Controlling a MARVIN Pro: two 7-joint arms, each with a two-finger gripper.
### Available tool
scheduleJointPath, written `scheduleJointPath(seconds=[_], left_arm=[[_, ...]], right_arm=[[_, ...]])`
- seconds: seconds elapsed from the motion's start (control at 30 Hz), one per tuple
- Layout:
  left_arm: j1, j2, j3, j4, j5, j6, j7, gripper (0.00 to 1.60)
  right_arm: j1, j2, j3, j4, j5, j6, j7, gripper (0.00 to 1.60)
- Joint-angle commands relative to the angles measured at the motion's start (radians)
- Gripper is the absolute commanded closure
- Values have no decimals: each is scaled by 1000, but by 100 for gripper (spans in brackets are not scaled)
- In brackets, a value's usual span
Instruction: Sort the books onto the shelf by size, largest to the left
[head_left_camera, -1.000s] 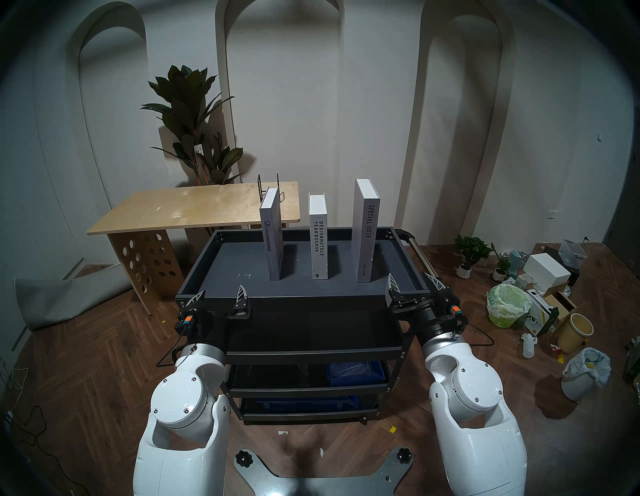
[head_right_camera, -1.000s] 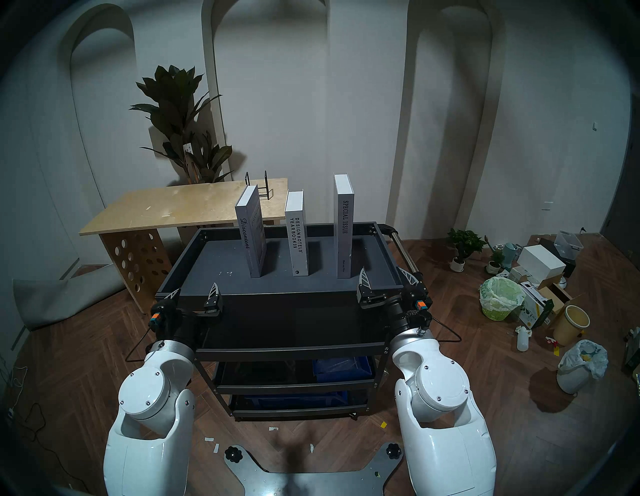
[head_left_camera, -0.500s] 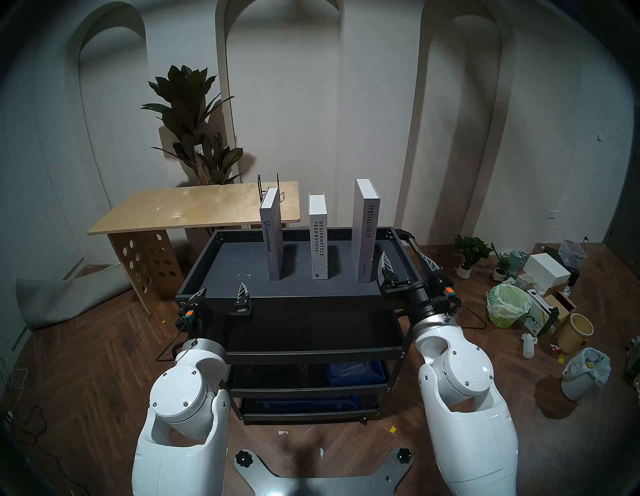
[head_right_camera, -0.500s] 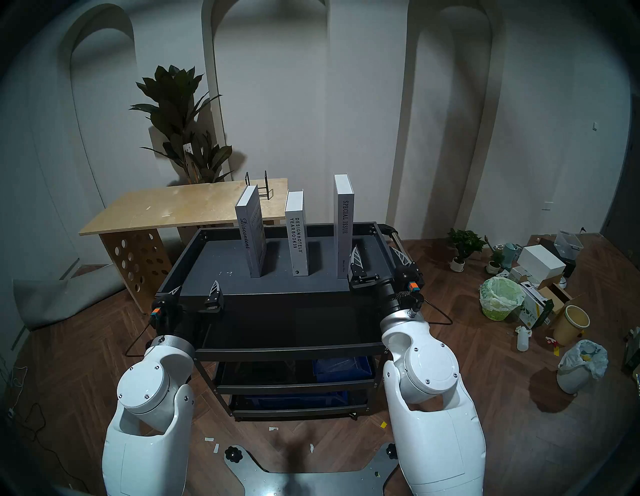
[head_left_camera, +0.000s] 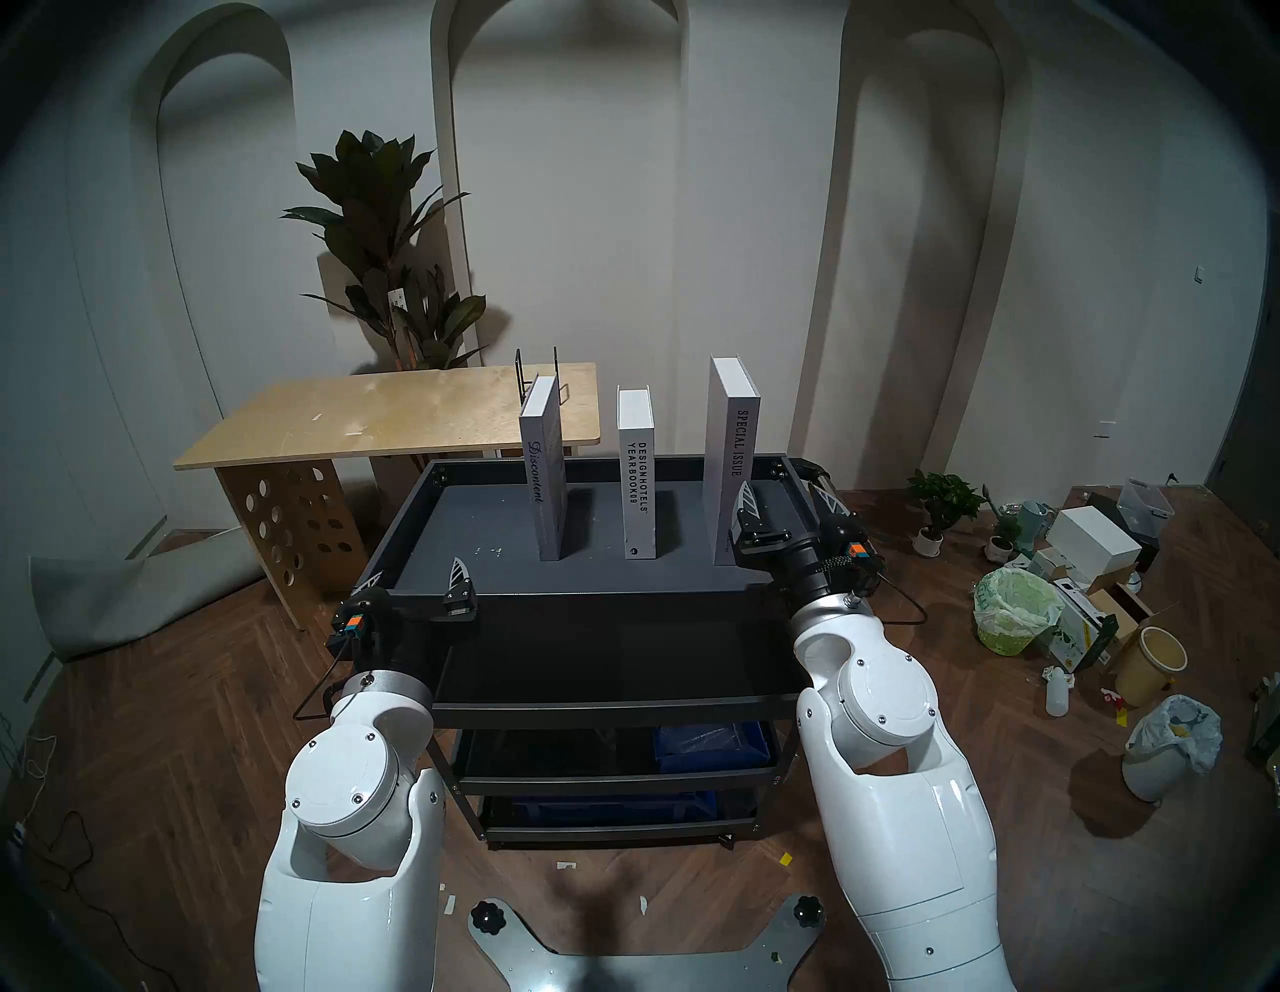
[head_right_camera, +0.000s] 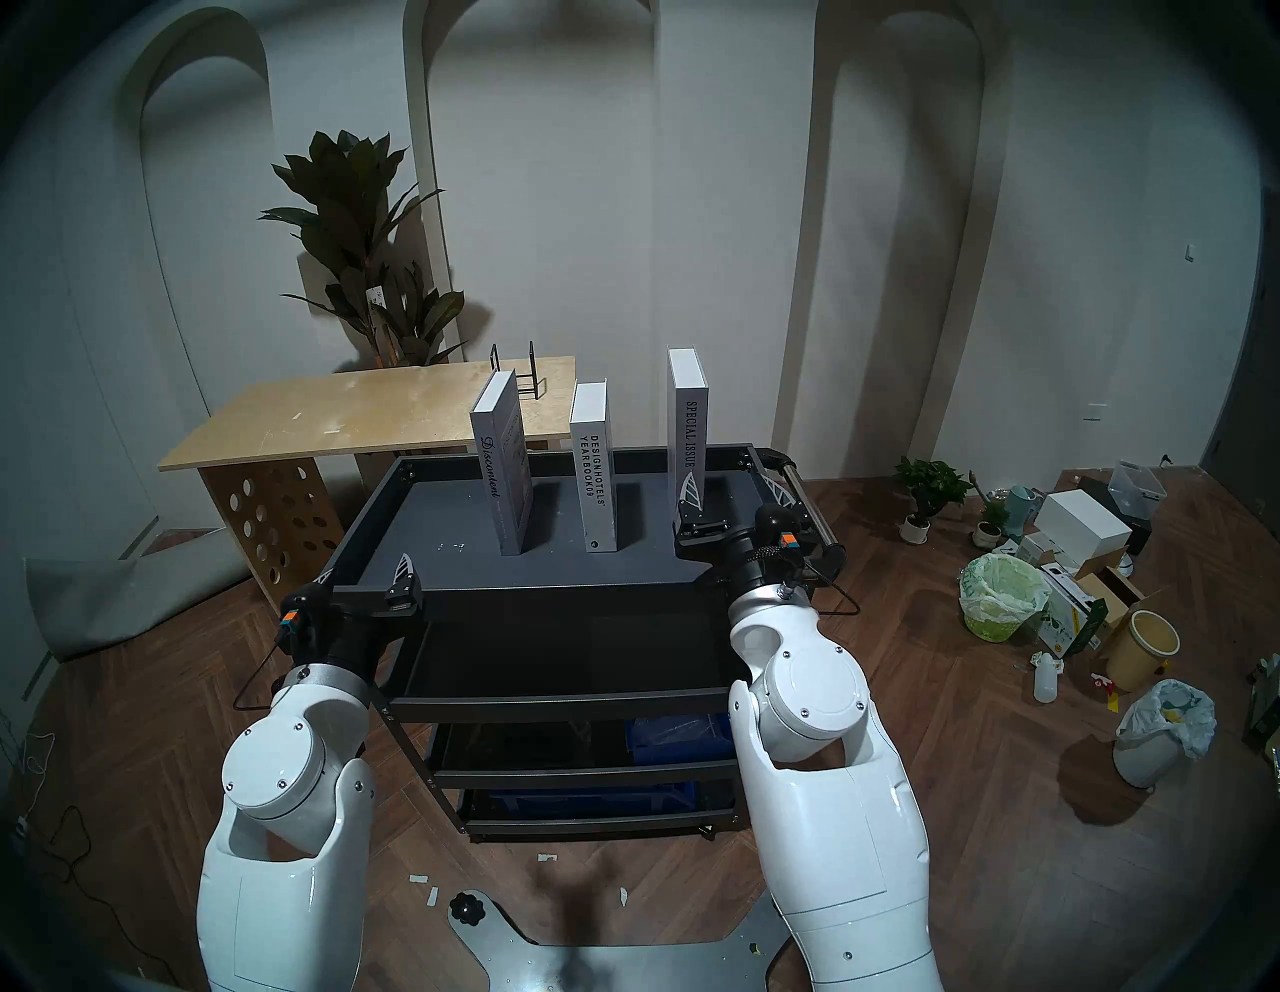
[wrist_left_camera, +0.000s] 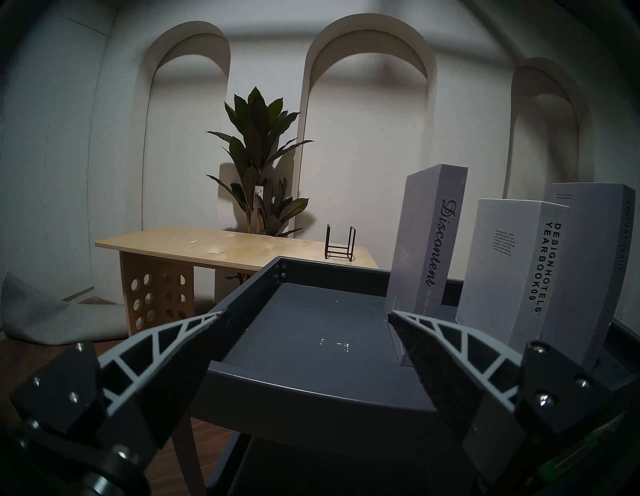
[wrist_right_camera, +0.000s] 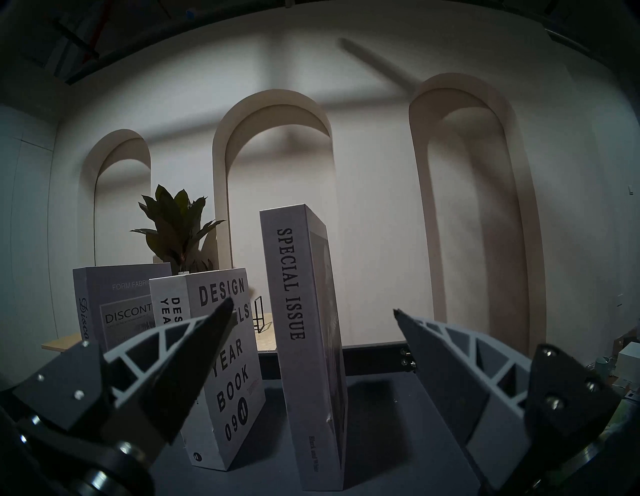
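Leftmost, the plywood bench (head_left_camera: 388, 415) with round holes in its leg stands behind the cart, a black wire bookend (head_left_camera: 540, 377) on its far right corner and a tall leafy plant (head_left_camera: 388, 242) behind it. Nearer, the left pincer (head_left_camera: 415, 580) hangs at the front left corner of the shelf (head_left_camera: 485, 533), the dark grey rimmed top tray of the black cart; its fingers are spread wide with nothing between them, one outside the tray's rim and one over the tray floor.

On the shelf three books stand upright in a row, spines toward the robot and well apart from one another. First comes "Discontent" (head_left_camera: 544, 478), the mid-height one, with its cover turned slightly. Next is the shortest, the white "DESIGNHOTELS YEARBOOK09" (head_left_camera: 637, 485). Furthest right stands the tallest, "SPECIAL ISSUE" (head_left_camera: 731, 457).

Just beside that last book is the right pincer (head_left_camera: 786, 502), its fingers wide apart and empty. In the right wrist view the "SPECIAL ISSUE" spine sits in the gap between the two fingers, closer to the left one; whether either touches it cannot be told. Beyond it the cart's steel side handle (head_left_camera: 817, 478) juts from the tray's right end.
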Motion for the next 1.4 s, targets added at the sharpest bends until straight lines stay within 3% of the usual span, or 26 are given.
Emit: scheduleJointPath(seconds=[0.0, 0.7, 1.37], left_arm=[[-15, -2, -12, -13, -7, -15, 3, 0], [-21, 4, -51, 2, -41, -25, 23, 0], [-19, 4, -52, 3, -41, -33, 27, 0]], right_arm=[[108, -20, -22, 17, 5, 5, -30, 0], [306, -76, -94, 183, -26, 56, -188, 0], [506, -162, -82, 412, -97, 56, -318, 0]])
